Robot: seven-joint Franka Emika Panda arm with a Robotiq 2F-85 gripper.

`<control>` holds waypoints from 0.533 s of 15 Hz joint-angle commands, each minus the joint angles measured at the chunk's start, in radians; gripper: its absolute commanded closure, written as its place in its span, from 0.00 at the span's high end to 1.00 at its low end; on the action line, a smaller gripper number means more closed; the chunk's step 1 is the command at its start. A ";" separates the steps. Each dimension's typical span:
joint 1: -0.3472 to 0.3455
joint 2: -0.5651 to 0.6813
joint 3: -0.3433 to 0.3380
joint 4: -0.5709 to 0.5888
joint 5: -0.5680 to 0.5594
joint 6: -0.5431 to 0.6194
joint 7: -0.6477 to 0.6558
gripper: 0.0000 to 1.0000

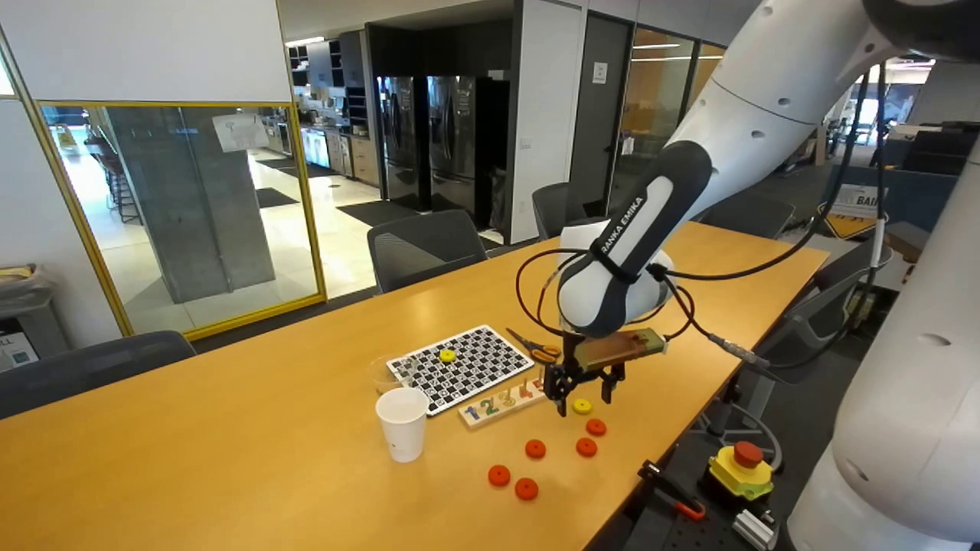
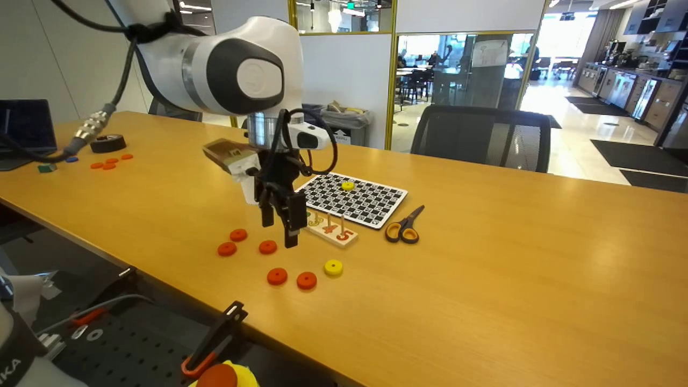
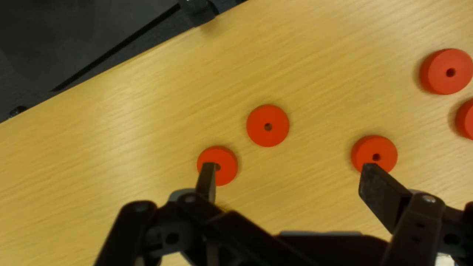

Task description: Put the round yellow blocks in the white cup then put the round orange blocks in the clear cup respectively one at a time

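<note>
My gripper hangs open above the table with nothing between its fingers. In the wrist view its fingertips overlap two round orange blocks, seen from above; several such blocks lie loose on the table. One round yellow block rests near them, and only a sliver of yellow peeks past a finger in the wrist view. Another yellow block sits on the checkered board. The white cup stands upright; the gripper partly covers it in an exterior view. A faint see-through outline, the clear cup, overlaps the board's corner.
The checkered board lies flat beyond a wooden number strip with upright pegs. Scissors rest beside the board. A black clamp grips the table's near edge. A tape roll and several discs lie farther off.
</note>
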 commanded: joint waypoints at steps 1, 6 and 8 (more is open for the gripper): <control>0.005 0.113 -0.060 0.046 0.024 0.147 -0.080 1.00; -0.037 0.230 -0.067 0.102 0.184 0.245 -0.266 1.00; -0.061 0.268 -0.060 0.133 0.230 0.246 -0.319 1.00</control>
